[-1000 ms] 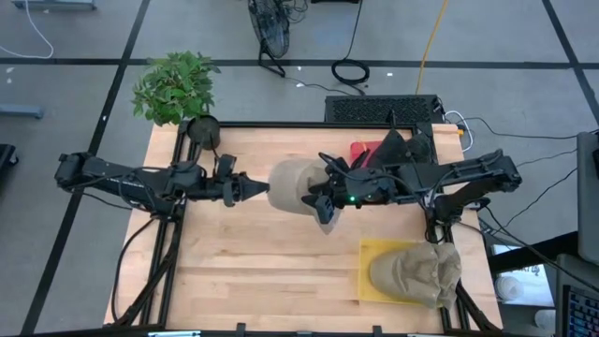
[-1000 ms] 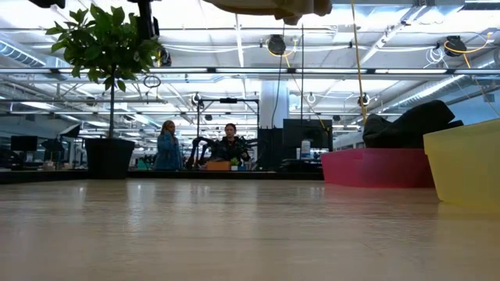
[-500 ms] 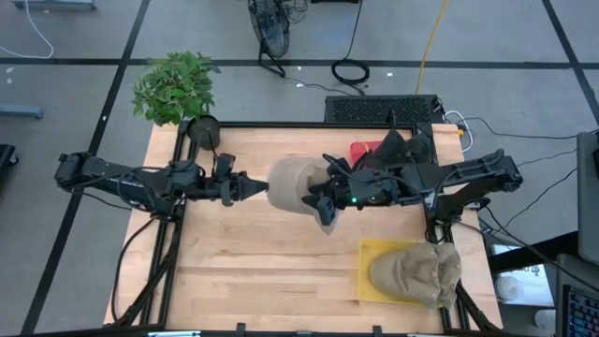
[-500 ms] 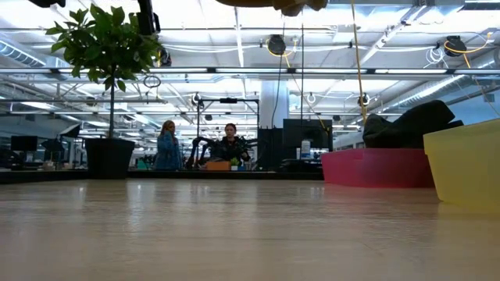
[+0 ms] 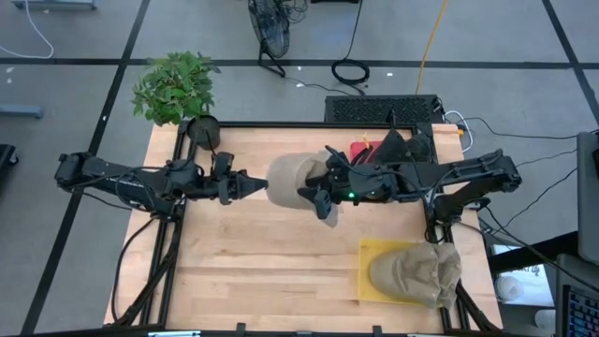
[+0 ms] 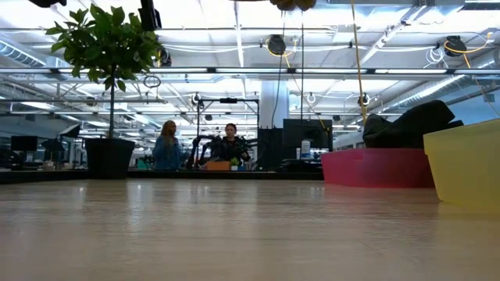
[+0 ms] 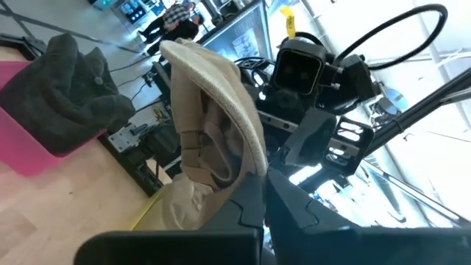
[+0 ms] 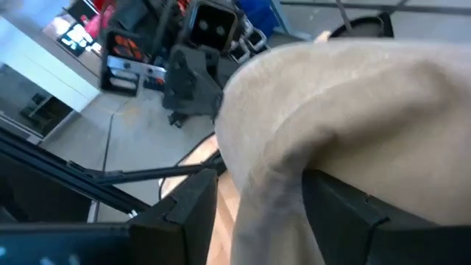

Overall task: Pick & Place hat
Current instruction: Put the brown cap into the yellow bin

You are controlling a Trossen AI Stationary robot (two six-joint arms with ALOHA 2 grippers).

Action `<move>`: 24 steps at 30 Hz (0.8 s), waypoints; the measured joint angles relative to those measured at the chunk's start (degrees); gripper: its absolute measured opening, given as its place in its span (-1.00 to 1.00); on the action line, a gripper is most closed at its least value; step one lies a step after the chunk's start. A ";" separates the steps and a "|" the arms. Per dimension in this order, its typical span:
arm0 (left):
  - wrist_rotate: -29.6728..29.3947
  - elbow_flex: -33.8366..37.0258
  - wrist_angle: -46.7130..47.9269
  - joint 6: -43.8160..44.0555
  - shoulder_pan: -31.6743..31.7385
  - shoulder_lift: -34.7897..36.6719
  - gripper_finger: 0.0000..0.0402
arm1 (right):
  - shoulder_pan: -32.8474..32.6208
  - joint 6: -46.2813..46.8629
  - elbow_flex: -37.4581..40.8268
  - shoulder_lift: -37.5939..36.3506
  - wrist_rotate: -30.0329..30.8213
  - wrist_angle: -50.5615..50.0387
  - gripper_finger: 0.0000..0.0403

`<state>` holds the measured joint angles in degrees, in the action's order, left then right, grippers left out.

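Held well above the surface (image 5: 262, 262) mid-table, the beige hat (image 5: 292, 182) is pinched at its edge by the left gripper (image 5: 259, 186), jaws clamped tight. The right gripper (image 5: 316, 199) straddles the cloth with jaws wide; it should close fully before the left lets go. The pink bin (image 5: 363, 150) holds dark hats; the yellow bin (image 5: 372, 271) holds a tan cap (image 5: 416, 273).

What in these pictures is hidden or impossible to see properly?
- High view: the right claw tips are hidden by the beige fabric hat.
- Low view: the hat is cut off by the top edge; both claws are out of frame.
- High view: the yellow bin interior is covered by a second tan hat.
- Low view: the people behind are too small.
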<state>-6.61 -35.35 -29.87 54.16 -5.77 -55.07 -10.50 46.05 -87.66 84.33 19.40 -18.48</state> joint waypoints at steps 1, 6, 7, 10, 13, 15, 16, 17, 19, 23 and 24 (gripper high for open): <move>0.07 0.00 0.00 -0.05 -0.03 0.00 -0.97 | 0.00 -0.47 0.02 0.00 0.07 0.74 -0.11; 0.47 0.00 -0.15 -0.09 -0.03 0.00 -0.97 | 0.07 -1.61 0.03 0.00 0.07 2.42 -0.36; 0.53 0.00 -0.13 -0.12 -0.03 0.00 -0.97 | 0.07 -1.74 0.03 0.00 0.04 2.39 -0.42; 0.65 0.00 -0.14 -0.34 -0.03 0.00 -0.97 | 0.07 -1.78 0.03 0.00 0.04 2.40 -0.60; 0.67 0.00 -0.13 -0.51 -0.05 0.00 -0.97 | 0.07 -1.96 0.03 0.00 0.01 2.32 -0.77; 0.73 0.00 -0.13 -0.49 -0.04 0.00 -0.97 | 0.07 -1.98 0.03 0.00 0.00 2.35 -0.87; 0.77 0.00 -0.17 -0.51 -0.05 0.00 -0.97 | 0.07 -1.96 0.03 0.00 0.00 2.34 -0.91; 0.80 0.00 -0.24 -0.58 -0.05 0.00 -0.97 | 0.06 -1.98 0.03 0.00 0.00 2.34 -0.95; 0.80 0.00 -0.28 -0.73 -0.05 0.00 -0.97 | 0.06 -1.96 0.03 0.00 -0.04 2.34 -0.97; 0.80 0.00 -0.31 -0.73 -0.05 0.00 -0.97 | 0.07 -1.89 0.03 0.00 -0.02 2.34 -0.96; 0.80 0.00 -0.31 -0.73 -0.05 0.00 -0.97 | 0.06 -1.92 0.03 0.00 -0.02 2.36 -0.96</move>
<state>-5.80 -35.35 -30.17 53.43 -5.82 -55.07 -10.44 44.13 -87.64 84.33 19.38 -16.11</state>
